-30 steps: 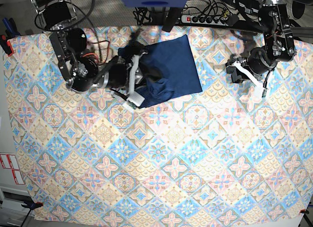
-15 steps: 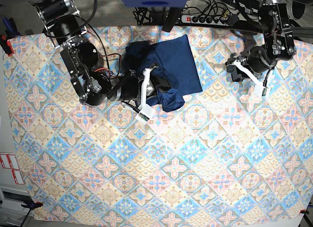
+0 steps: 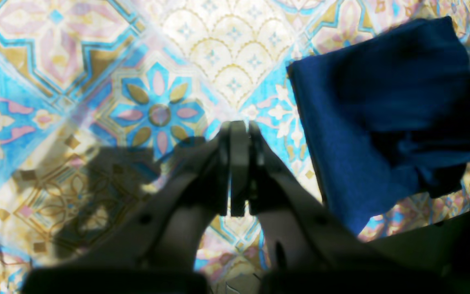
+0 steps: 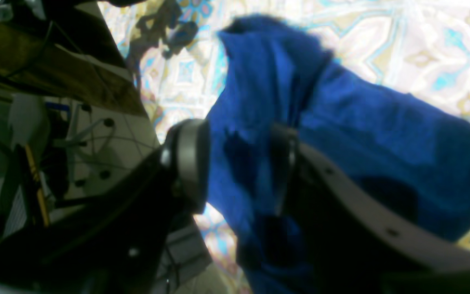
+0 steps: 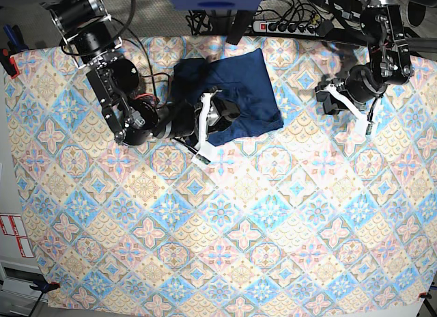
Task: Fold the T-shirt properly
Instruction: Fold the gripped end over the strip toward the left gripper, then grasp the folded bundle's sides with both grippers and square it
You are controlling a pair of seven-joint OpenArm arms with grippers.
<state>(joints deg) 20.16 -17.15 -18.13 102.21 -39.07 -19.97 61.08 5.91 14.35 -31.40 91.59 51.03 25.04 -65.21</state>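
Patterned surface: T-shirt loosely spread and rumpled; right fingers parted astride its edge, releasing; left fingers closed, empty.

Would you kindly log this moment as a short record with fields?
surface: patterned tablecloth
garment: navy T-shirt, loosely spread and rumpled near the far edge
right gripper: fingers apart, shirt fabric between them
left gripper: fingers shut, holding nothing, off to the shirt's side
fold: lower edge bunched
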